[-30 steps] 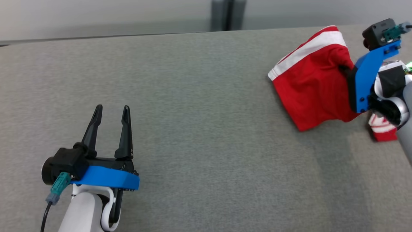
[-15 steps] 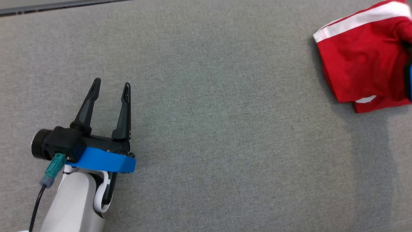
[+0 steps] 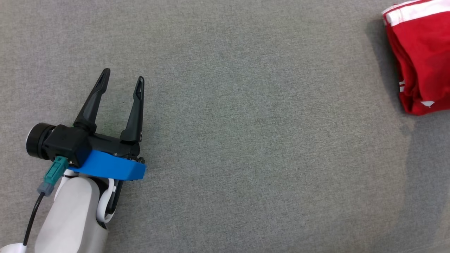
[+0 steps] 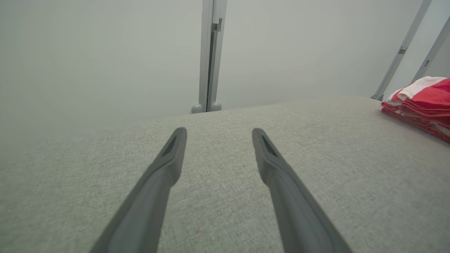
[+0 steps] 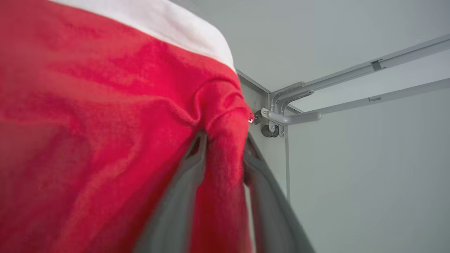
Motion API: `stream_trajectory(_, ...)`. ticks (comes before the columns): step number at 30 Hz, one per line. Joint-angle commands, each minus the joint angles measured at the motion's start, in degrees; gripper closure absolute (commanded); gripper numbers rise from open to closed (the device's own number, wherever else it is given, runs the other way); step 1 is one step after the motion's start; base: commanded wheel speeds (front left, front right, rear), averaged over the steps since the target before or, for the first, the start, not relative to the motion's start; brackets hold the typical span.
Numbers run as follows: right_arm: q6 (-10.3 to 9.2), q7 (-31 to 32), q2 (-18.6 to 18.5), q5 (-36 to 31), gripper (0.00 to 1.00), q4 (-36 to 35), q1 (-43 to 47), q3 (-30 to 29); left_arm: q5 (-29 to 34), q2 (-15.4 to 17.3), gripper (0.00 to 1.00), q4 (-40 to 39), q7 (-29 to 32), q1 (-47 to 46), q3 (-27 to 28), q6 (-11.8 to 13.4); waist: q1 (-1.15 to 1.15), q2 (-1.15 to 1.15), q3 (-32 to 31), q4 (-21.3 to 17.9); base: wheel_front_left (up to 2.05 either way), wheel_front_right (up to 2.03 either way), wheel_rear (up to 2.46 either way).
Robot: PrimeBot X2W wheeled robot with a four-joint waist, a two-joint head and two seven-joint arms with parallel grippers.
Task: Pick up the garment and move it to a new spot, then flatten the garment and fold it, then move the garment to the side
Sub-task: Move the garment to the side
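Red garment sits well right of the spread left gripper, one fold inside the right gripper, hold unclear.

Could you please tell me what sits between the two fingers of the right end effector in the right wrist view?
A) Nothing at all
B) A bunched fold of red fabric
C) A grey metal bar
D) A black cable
B: in the right wrist view, a bunched fold of the red garment fills the gap between the two fingers of the right end effector.
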Motion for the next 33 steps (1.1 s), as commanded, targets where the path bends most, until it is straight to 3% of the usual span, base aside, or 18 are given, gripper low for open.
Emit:
stream_trajectory(1, -0.04, -0.49, 0.32, -0.89, 0.0, 0.21, 0.16, -0.63, 0.33, 0.35, 0.0, -0.2, 0.03, -0.61, 0.12, -0.08, 0.0, 0.0, 0.03, 0.13, 0.0, 0.0, 0.0)
stream_trajectory(6, -0.04, -5.01, 5.11, -7.52, 0.0, 0.94, 2.39, -9.9, -0.34, 0.08, 0.0, 0.62, -0.33, 0.46, 0.0, 0.41, 0.0, 0.0, -1.94, 0.87, 0.0, 0.0, 0.0)
stream_trajectory(14, -0.03, -14.41, 14.9, -7.6, 0.0, -4.35, 10.69, -19.48, -1.75, -2.02, 0.0, 3.77, -1.54, 3.78, -0.01, 0.97, 0.0, 0.0, -10.06, 2.75, 0.0, 0.0, 0.0)
stream_trajectory(22, -0.03, -18.82, 21.76, 0.61, 0.0, -15.68, 24.01, -17.65, -3.06, -3.54, 0.0, 6.74, -1.98, 9.34, 1.4, 1.78, 0.0, 0.0, -18.07, 5.27, 0.0, 0.0, 0.0)
stream_trajectory(33, -0.03, -16.64, 25.58, 7.36, 0.0, -32.47, 40.75, -17.43, -3.55, -5.44, 0.0, 8.06, -2.01, 15.47, 5.43, 1.92, 0.0, 0.0, -25.8, 9.34, 0.0, 0.0, 0.0)
